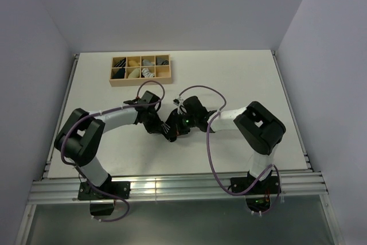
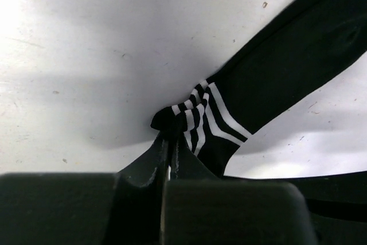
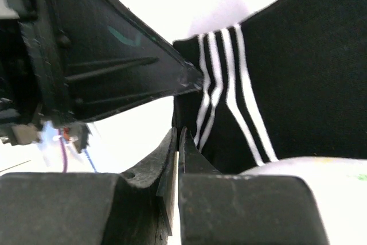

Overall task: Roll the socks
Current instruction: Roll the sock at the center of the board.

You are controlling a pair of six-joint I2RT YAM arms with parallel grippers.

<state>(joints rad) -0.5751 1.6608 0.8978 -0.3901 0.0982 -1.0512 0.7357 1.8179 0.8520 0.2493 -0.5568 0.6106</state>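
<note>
On a white bench (image 1: pixel 241 84) between pale walls, two black-and-white robot arms bend inward until their hands meet near the middle. At the back left stands a shallow wooden tray (image 1: pixel 140 80) of eight compartments. Most of them hold rolled socks in dark, tan and grey, and a white sock with black stripes (image 1: pixel 148 74) lies in the lower row, third compartment from the left.

The left arm (image 1: pixel 109 121) reaches in from the left with a purple cable looped over it. Its wrist camera shows the left hand (image 2: pixel 168 137) with fingers pressed together, clamped on the bunched cuff of a black sock (image 2: pixel 275 84). The sock's white bands crumple at the fingertips. From the pinch, the rest of the sock stretches away flat over the bench surface, toward the upper right of that view.

Just to the right, the right wrist camera shows the right hand (image 3: pixel 177 136) with its fingers also together, at the lower corner of the same banded cuff. Whether cloth is caught between them cannot be told. In that view the left hand's pointed tip touches the cuff just above. The right arm (image 1: pixel 252 121) folds back toward its base at the near edge.
</note>
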